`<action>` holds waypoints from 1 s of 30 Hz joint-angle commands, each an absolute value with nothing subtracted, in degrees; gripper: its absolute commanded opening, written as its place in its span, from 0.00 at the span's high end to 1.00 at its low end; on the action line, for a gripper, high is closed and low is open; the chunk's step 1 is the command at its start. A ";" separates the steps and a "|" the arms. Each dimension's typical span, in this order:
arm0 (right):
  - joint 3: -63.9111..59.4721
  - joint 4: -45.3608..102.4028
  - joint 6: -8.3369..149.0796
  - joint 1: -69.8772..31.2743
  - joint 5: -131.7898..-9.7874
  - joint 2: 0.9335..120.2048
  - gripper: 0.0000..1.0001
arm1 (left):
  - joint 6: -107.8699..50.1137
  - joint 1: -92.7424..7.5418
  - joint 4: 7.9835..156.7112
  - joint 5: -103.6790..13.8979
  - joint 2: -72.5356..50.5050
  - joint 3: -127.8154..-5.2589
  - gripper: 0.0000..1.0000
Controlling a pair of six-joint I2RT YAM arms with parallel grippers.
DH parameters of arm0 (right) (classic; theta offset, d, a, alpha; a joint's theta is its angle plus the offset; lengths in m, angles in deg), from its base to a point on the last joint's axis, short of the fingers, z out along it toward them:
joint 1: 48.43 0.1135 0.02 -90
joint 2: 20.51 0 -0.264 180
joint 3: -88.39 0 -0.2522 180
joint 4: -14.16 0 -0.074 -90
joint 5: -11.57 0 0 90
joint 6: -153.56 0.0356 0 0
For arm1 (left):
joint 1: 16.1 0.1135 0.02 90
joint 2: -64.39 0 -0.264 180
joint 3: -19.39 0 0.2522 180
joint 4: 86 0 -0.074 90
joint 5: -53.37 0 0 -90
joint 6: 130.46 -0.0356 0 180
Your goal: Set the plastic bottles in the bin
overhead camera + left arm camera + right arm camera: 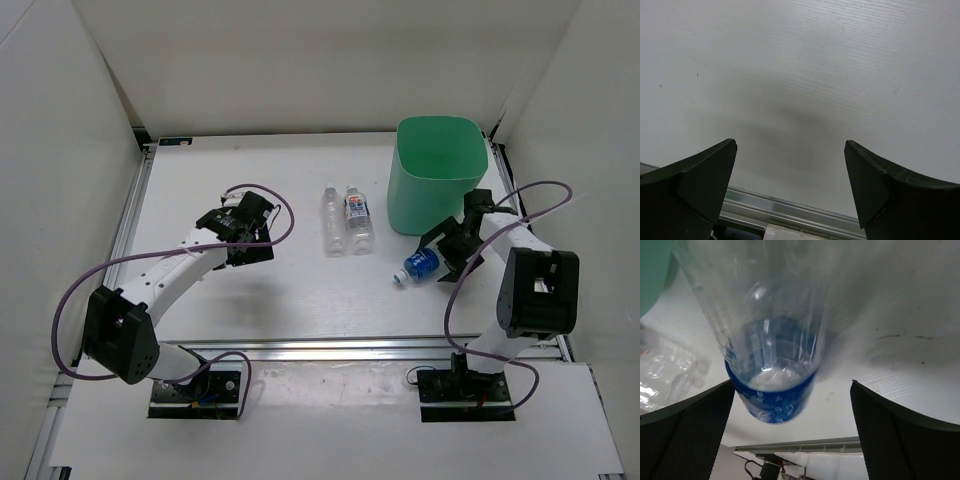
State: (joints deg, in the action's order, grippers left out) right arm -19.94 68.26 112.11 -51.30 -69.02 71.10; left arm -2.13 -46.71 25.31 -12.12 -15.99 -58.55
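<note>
A blue-labelled bottle with a white cap (420,265) lies on the table just in front of the mint-green bin (440,175). My right gripper (452,252) is open over the bottle's bottom end. In the right wrist view the bottle (772,360) lies between the open fingers, close to the left finger (687,432). A plain clear bottle (332,220) and a clear bottle with a blue-white label (358,218) lie side by side at the table's middle. My left gripper (248,240) is open and empty over bare table (800,75). No green bottle is in view.
White walls enclose the table on three sides. An aluminium rail (350,348) runs along the near edge, and also shows in the left wrist view (790,210). The bin's wall (652,270) and the clear bottles (665,375) show at the left of the right wrist view.
</note>
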 commanded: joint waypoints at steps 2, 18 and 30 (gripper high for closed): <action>-18.34 67.92 110.31 -51.15 -70.78 72.30 0.10 | -2.75 -47.04 25.66 -12.81 -13.83 -57.83 0.00; -7.66 82.15 111.37 -52.91 -72.02 42.77 0.48 | -2.75 -47.04 26.19 -13.87 -14.35 -57.30 0.00; 49.13 83.73 113.38 -54.40 -64.12 77.82 0.12 | -3.80 -47.04 26.72 -15.53 -17.96 -62.74 0.00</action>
